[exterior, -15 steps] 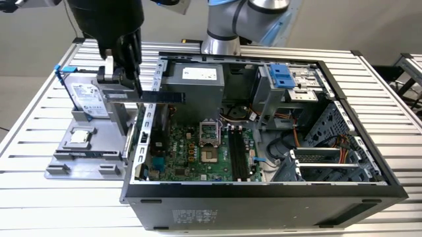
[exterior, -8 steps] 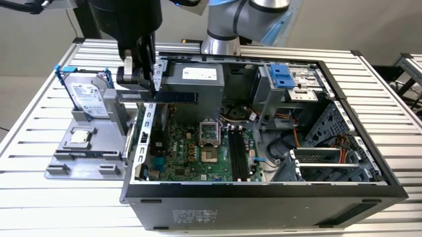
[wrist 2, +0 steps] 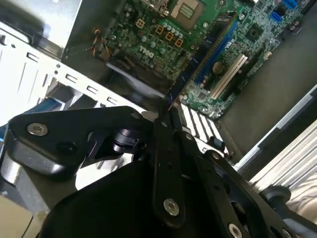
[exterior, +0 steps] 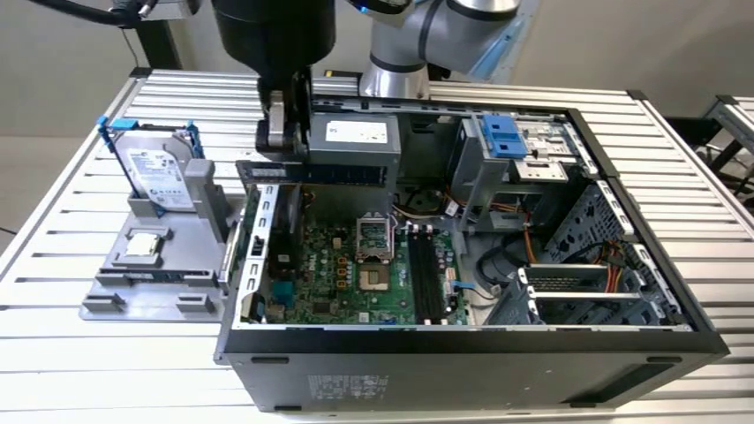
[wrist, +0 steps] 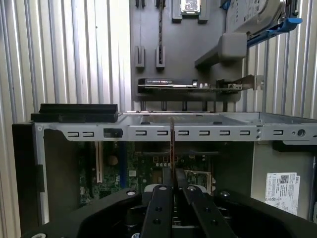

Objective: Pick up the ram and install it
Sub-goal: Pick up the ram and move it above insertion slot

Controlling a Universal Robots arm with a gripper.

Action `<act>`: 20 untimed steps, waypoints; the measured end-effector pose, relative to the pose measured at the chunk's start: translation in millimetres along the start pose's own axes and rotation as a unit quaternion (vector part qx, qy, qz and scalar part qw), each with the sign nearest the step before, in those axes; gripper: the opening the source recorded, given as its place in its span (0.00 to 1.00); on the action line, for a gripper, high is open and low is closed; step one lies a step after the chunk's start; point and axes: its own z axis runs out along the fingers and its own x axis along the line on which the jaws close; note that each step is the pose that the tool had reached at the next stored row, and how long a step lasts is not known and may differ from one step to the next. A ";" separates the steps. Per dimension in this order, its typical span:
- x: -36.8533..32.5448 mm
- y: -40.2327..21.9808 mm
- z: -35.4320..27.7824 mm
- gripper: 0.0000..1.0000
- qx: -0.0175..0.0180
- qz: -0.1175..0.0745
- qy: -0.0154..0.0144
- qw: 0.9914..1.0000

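My gripper (exterior: 282, 148) hangs over the back left corner of the open computer case (exterior: 471, 340), shut on the ram (exterior: 316, 170). The ram is a long, thin, dark blue-green stick held level above the case's rim. In the first wrist view it appears edge-on as a thin strip (wrist: 172, 146) rising from between my fingers (wrist: 159, 198). In the second wrist view the ram (wrist 2: 181, 84) reaches out from my gripper (wrist 2: 166, 116) over the green motherboard (wrist 2: 148, 44). The black memory slots (exterior: 426, 274) lie on the motherboard beside the processor socket (exterior: 373, 231).
A grey fixture (exterior: 141, 291) left of the case carries an upright silver hard drive (exterior: 159, 168) in a blue frame and a small square processor chip (exterior: 144, 246). Inside the case are a power supply (exterior: 353, 137), drive bays (exterior: 518, 146) and cables (exterior: 518, 256).
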 end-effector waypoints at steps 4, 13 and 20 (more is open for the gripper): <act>-0.3 -13.4 0.3 0.00 0.000 0.000 0.000 1.000; -1.1 -44.2 1.1 0.00 0.000 0.000 0.000 1.000; -1.7 -70.0 2.1 0.00 0.000 0.000 0.000 1.000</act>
